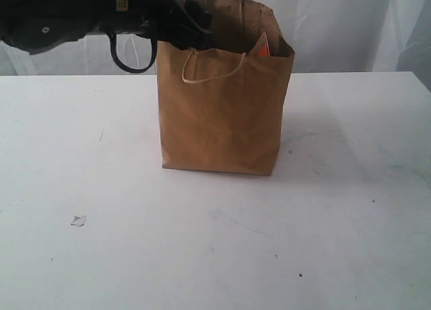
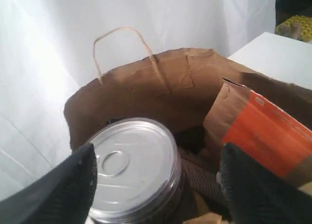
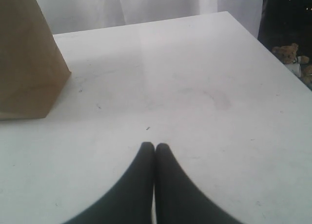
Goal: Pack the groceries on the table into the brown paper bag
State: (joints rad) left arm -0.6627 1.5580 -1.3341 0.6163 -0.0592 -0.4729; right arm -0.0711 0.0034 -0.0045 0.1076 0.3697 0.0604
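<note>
Left claw, in the mouth of the bag, is released: its fingers stand apart on either side of the silver-topped can, which sits inside the bag next to the orange-labelled pouch leaning on the bag wall. The step is best finished by lifting the claw straight up with its fingers wide, so that neither finger tips the can or catches the bag's rim. Right claw is clenched on nothing, low over the tabletop, to one side of the bag.
</note>
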